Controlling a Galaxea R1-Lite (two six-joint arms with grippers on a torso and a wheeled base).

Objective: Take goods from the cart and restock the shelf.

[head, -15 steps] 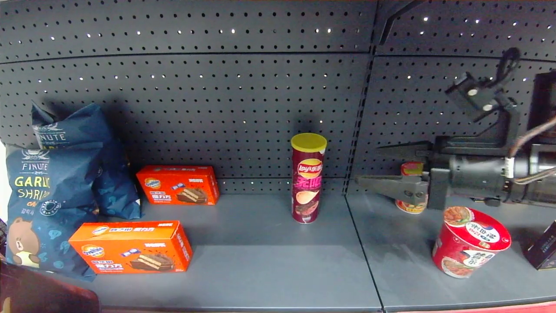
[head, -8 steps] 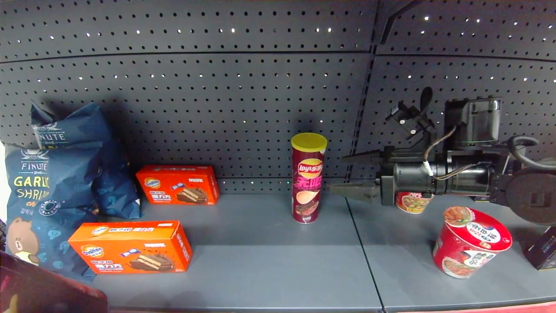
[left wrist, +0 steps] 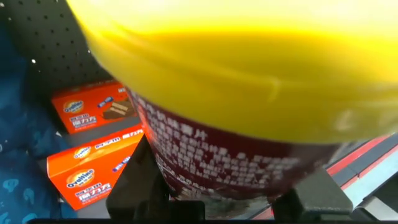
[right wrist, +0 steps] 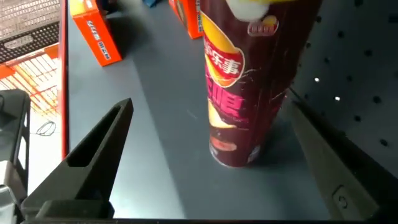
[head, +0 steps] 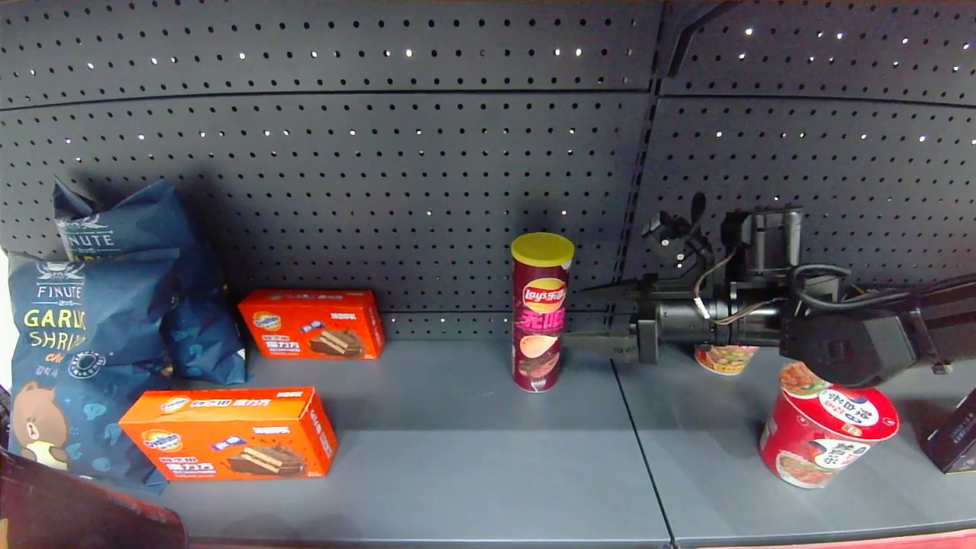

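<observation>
A maroon chip can [head: 542, 313] with a yellow lid stands upright on the grey shelf [head: 457, 465], near the pegboard back. My right gripper [head: 579, 314] is level with it on its right side, open, with the fingertips reaching the can's edge. In the right wrist view the can [right wrist: 249, 81] stands between and just beyond the two spread fingers [right wrist: 93, 155]. My left gripper [left wrist: 227, 190] is shut on a second maroon can [left wrist: 236, 162] with a yellow lid. That held can shows as a dark red shape [head: 76, 515] at the shelf's lower left corner.
Two orange biscuit boxes [head: 229, 433] [head: 313, 324] and blue snack bags [head: 84, 335] take up the left of the shelf. Red noodle cups [head: 823, 427] [head: 724, 357] and a dark box [head: 953, 438] stand on the right. Bare shelf lies in front of the can.
My right arm has swung left and lower, from above the noodle cups to beside the standing can, fingers still apart. The left-held can at the lower left has barely shifted.
</observation>
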